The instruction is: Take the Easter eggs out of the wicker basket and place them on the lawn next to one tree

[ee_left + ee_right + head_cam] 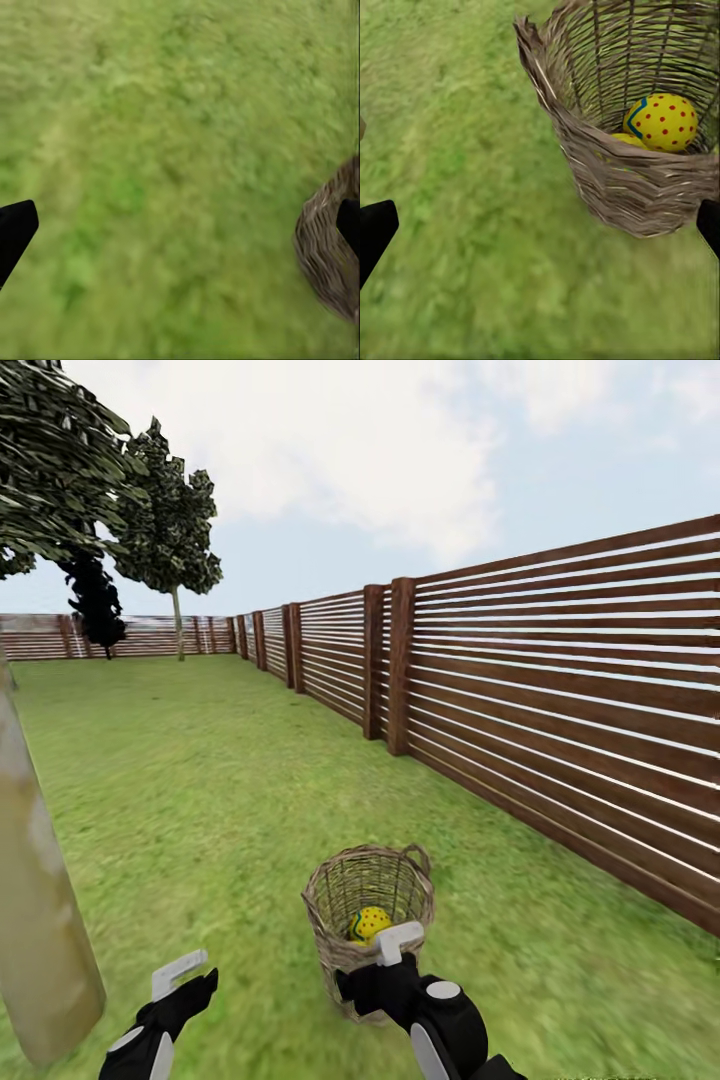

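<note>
The wicker basket stands upright on the lawn just in front of me. In the head view one yellow, red-dotted Easter egg shows through its mouth. The right wrist view looks into the basket: one egg lies in full sight and the top of a second egg peeks over the rim. My right gripper is open, level with the basket's near rim and holding nothing. My left gripper is open over grass to the basket's left. A pale tree trunk rises close at the left.
A dark brown slat fence runs along the right and across the far end of the garden. A leafy tree and an all-black tree stand far back at the left. Grass stretches between the near trunk and the basket.
</note>
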